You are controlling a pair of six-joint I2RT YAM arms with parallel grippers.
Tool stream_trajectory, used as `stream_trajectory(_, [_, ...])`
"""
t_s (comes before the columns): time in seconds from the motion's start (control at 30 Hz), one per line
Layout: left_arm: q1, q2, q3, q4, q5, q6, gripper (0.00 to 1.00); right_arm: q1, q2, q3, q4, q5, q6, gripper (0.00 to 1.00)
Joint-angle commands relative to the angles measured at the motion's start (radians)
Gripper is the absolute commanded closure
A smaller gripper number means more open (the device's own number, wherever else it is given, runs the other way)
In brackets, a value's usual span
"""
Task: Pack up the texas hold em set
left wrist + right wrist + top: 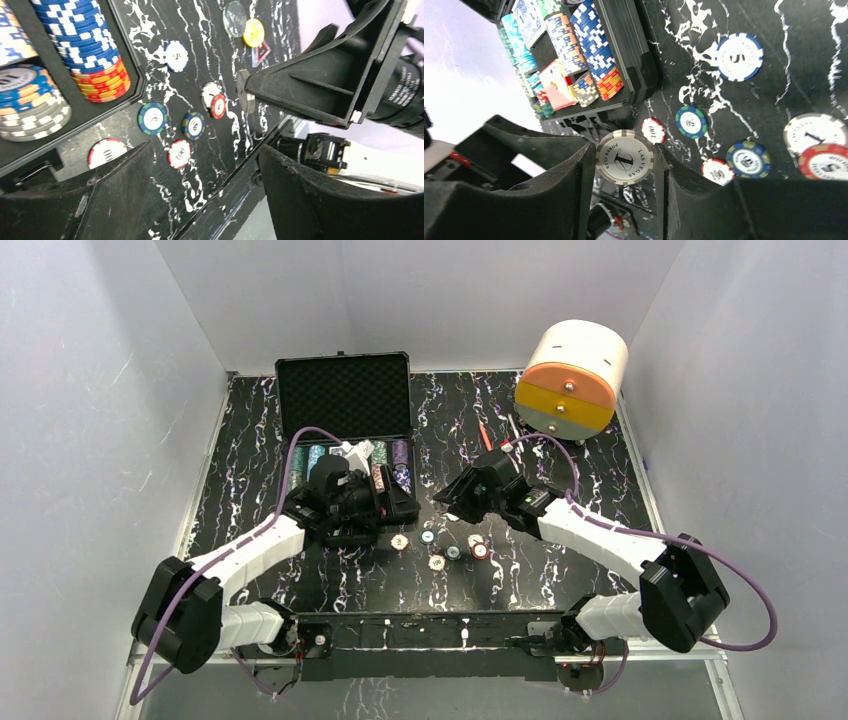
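The black case [345,390] lies open at the back, with rows of striped chips [360,455] in its foam tray. Several loose chips [453,551] lie on the marble table in front of it. My right gripper [625,158] hangs above them, shut on a grey-and-white chip [625,150] marked 1, pinched by its edges. From the left wrist that chip [243,91] appears edge-on. My left gripper [202,162] hovers by the case's front right corner [131,75], open with nothing between its fingers. A red-backed card deck [555,85] sits in the case.
A big white-and-orange cylinder [572,380] stands at the back right. Thin orange and white pens [485,435] lie right of the case. A yellow dealer button [254,32] and a clear one [234,19] lie on the table. White walls enclose three sides.
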Motion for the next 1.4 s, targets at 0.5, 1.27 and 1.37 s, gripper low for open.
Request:
stream_trajectory(0.5, [-0.144,0.08,0.036,0.241,-0.137,-0.076,0.55,-0.001,-0.026,0.012,0.074,-0.099,0.201,0.59])
stream_trajectory(1.27, [-0.156,0.083,0.288,-0.313,-0.216,0.628,1.0,-0.107,-0.142,0.018,0.002,0.017,-0.048,0.11])
stream_trajectory(1.37, [-0.156,0.088,0.351,-0.494,-0.19,0.889,1.0,-0.148,-0.193,-0.005,-0.031,0.046,-0.089,0.11])
